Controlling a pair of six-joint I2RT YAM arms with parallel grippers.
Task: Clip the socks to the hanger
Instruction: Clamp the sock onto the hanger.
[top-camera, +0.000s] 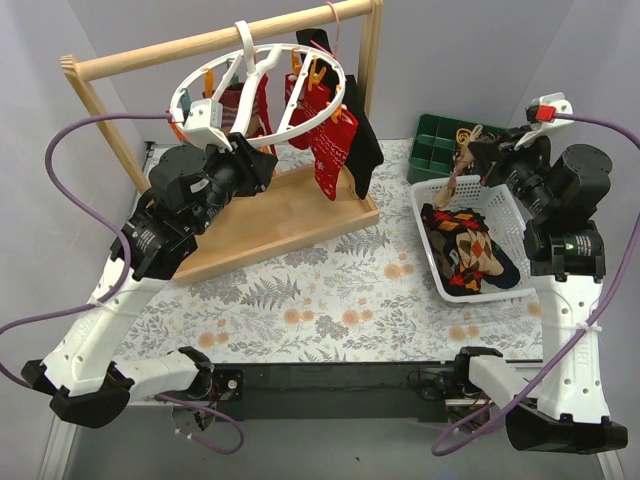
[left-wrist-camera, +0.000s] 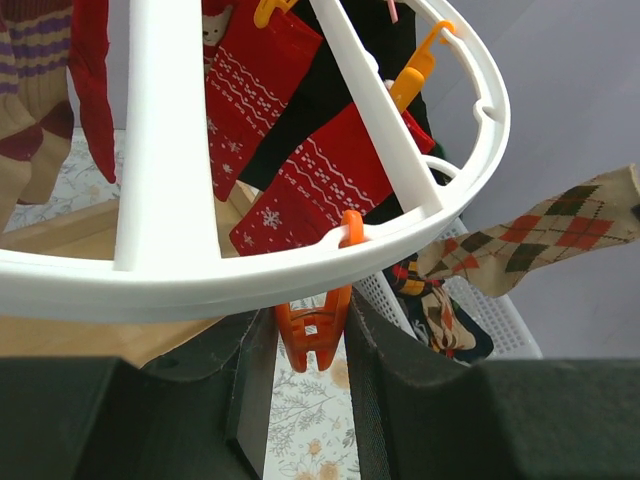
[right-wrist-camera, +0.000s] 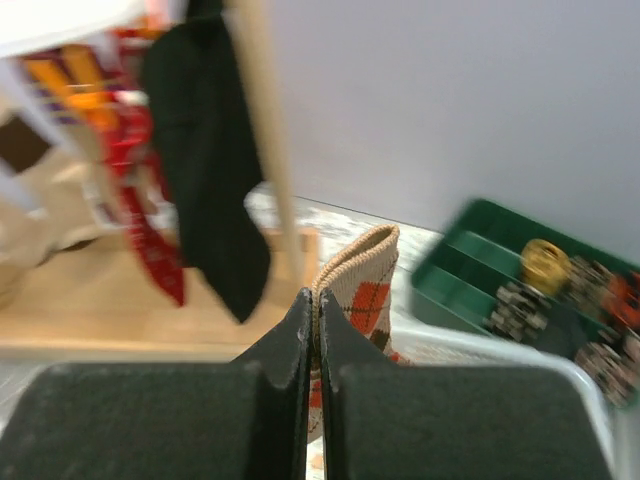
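Note:
The white round hanger (top-camera: 255, 90) hangs from the wooden rail, with red Christmas-print socks (top-camera: 330, 140) clipped to it. At the ring's front rim my left gripper (top-camera: 195, 125) is shut on an orange clip (left-wrist-camera: 313, 335). In the left wrist view both fingers press the clip's sides just under the ring (left-wrist-camera: 200, 270). Above the basket, my right gripper (top-camera: 480, 155) is shut on the cuff of a cream, orange and brown argyle sock (right-wrist-camera: 365, 280). That sock dangles in the air (left-wrist-camera: 560, 235). More patterned socks (top-camera: 465, 250) lie in the basket.
A white mesh basket (top-camera: 505, 205) stands at the right, with a green compartment tray (top-camera: 435, 140) behind it. The wooden rail frame (top-camera: 200, 45) rests on a wooden base (top-camera: 290, 215). A black garment (top-camera: 362, 140) hangs by the frame's right post.

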